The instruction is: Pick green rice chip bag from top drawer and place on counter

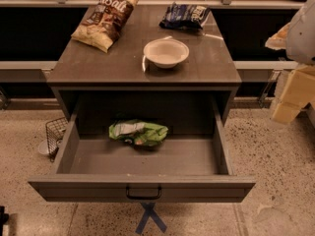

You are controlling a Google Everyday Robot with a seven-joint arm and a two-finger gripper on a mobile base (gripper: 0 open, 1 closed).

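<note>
The green rice chip bag (pixel 139 133) is crinkled, glossy film. The top drawer (pixel 74 188) looks like matt grey painted board, with a black metal handle (pixel 143 194). The desk (pixel 98 65) top is smooth and slightly glossy. At the right edge, the hand (pixel 288 100) looks like matt cream plastic.

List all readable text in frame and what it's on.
"aSalt" (start cut off): brown-and-cream chip bag on counter.
Blurred: print on dark blue snack bag.
Unreadable: green rice chip bag in top drawer.
Right gripper in view; pale arm at right edge.
</note>
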